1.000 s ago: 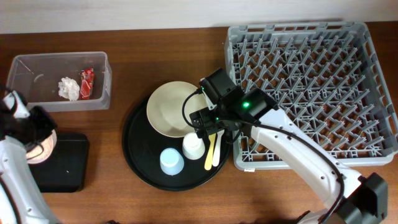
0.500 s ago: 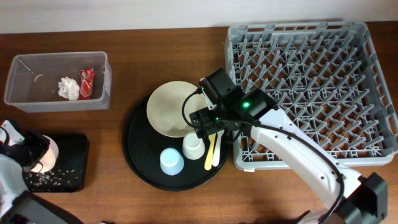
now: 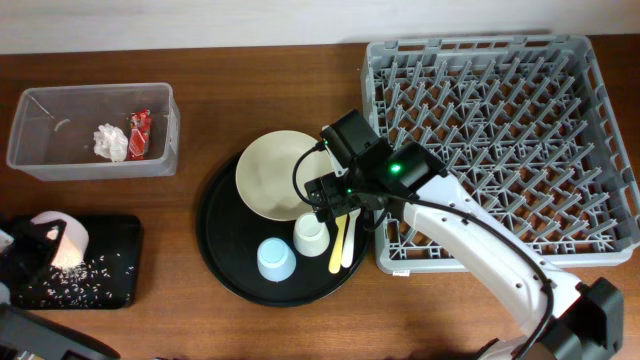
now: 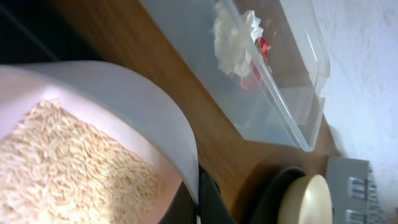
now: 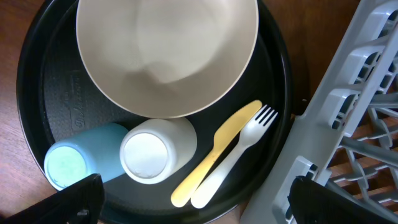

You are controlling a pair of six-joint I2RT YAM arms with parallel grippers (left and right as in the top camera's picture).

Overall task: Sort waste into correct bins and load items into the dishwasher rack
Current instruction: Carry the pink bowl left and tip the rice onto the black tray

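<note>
No wording is legible: print on the snack wrapper (image 3: 139,133) and embossing on the round tray (image 5: 57,93) blur.

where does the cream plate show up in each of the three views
Overhead: the cream plate lies near the centre, on the back part of the round black tray.
Left wrist: only its edge shows, in the bottom right corner.
Right wrist: it fills the top centre.
Shared landmark: the round black tray under it, whose rim shows in all three views.
</note>
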